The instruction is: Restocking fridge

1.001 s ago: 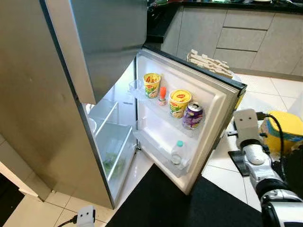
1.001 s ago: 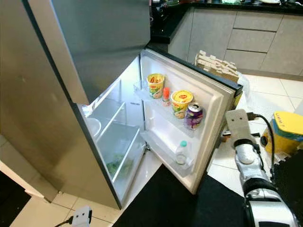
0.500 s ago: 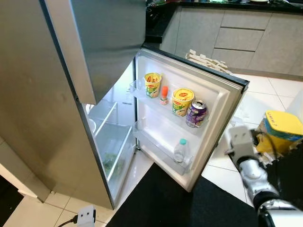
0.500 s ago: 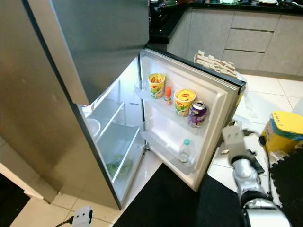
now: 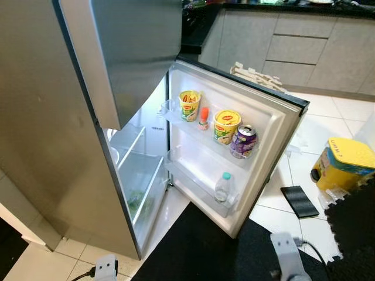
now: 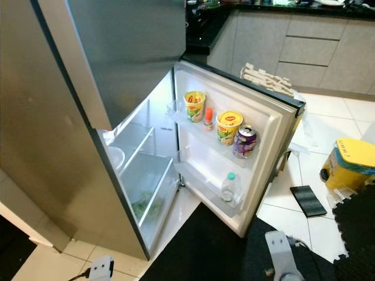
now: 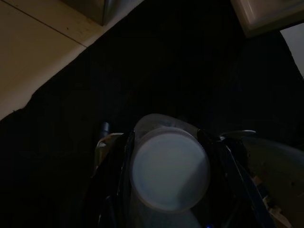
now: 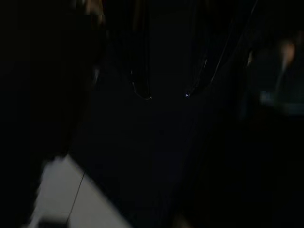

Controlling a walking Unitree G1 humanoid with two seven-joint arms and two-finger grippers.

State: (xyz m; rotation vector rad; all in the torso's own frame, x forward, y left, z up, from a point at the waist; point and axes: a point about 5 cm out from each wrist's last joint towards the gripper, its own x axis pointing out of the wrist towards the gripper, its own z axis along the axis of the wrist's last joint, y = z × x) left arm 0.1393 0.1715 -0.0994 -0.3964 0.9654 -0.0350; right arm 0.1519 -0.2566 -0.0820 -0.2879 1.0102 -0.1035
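2 grippers: left gripper [image 7: 166, 190] hangs low over the black mat [image 5: 199, 246], fingers [image 7: 116, 185] closed around a clear lidded cup [image 7: 170, 168]; right gripper too dark to judge, can't tell.
Cup handling: looks light, thin-walled, probably crushable and slick; I'd keep the grip on the sides, below the lid.
Door shelf [image 5: 205, 137]: 2 noodle cups [image 5: 188, 105], small sauce bottle [image 5: 203, 117], purple can [image 5: 242, 140].
Lower bin: water bottle [image 5: 221, 187].
Fridge [image 5: 132, 175]: open, shelves mostly bare.
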